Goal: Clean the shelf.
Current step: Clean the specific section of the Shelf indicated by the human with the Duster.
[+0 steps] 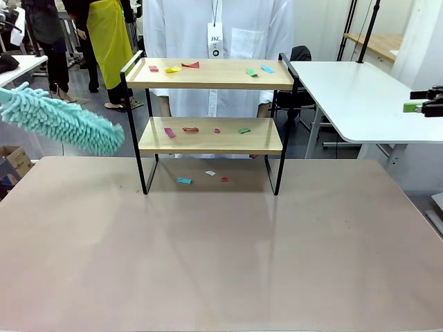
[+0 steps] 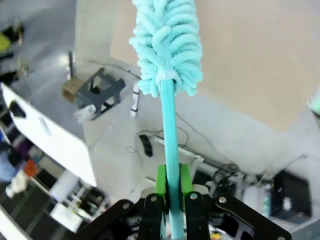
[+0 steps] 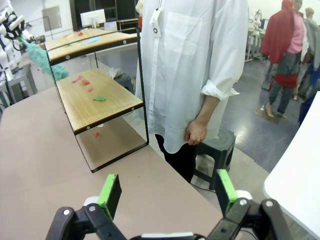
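The shelf (image 1: 208,75) stands at the far middle of the tan table, with small coloured paper scraps (image 1: 173,69) on its top board, on its lower board (image 1: 208,140) and on the table beneath. A fluffy teal duster (image 1: 66,123) hangs in the air just left of the shelf, its tip near the left rail. My left gripper (image 2: 172,182) is shut on the duster's thin teal handle (image 2: 169,130). My right gripper (image 3: 167,192) is open and empty, far right of the shelf (image 3: 97,100), and it also shows at the picture's right edge (image 1: 423,104).
A person in a white coat (image 1: 214,34) stands right behind the shelf, one hand (image 3: 196,134) hanging at the side. A white table (image 1: 360,97) stands at the back right. The tan tabletop (image 1: 221,263) in front of the shelf is bare.
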Motion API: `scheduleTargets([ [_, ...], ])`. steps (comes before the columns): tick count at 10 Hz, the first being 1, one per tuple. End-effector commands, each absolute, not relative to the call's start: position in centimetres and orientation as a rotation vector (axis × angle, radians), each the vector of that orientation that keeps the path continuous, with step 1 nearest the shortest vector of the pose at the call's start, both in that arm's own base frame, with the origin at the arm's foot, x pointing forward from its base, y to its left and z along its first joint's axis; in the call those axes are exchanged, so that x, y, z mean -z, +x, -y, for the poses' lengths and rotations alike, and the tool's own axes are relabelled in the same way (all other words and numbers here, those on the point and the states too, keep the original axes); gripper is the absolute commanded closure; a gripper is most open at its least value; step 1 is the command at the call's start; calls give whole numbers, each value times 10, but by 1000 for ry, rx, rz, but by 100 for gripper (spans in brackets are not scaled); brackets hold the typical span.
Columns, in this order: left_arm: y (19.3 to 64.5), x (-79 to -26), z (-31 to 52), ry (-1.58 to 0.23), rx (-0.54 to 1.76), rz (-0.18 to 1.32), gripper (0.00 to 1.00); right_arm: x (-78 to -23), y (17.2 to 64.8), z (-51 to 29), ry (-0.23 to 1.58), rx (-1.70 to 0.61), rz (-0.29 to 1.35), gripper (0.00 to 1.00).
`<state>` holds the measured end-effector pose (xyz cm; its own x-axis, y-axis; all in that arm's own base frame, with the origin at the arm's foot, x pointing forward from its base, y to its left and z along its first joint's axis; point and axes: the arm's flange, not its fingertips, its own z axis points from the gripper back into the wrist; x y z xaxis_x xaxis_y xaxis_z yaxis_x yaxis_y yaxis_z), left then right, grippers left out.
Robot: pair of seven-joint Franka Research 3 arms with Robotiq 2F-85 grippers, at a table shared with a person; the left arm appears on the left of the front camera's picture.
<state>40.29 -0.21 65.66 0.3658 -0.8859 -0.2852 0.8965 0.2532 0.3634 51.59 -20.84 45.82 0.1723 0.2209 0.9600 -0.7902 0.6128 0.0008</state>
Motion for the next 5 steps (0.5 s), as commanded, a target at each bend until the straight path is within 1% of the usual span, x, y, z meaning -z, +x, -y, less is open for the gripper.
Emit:
scheduleTargets([
  [1,387,-648,8,543,1504,-110,87,-460,516,207,582,-782,1193,0],
  [2,381,-638,16,547,1639,-161,87,-460,516,207,582,-782,1193,0],
  [3,373,-630,21,551,1726,-208,87,-460,516,207,582,-782,1193,0],
  [5,369,-607,38,467,1807,-350,87,-460,516,207,582,-782,1193,0],
])
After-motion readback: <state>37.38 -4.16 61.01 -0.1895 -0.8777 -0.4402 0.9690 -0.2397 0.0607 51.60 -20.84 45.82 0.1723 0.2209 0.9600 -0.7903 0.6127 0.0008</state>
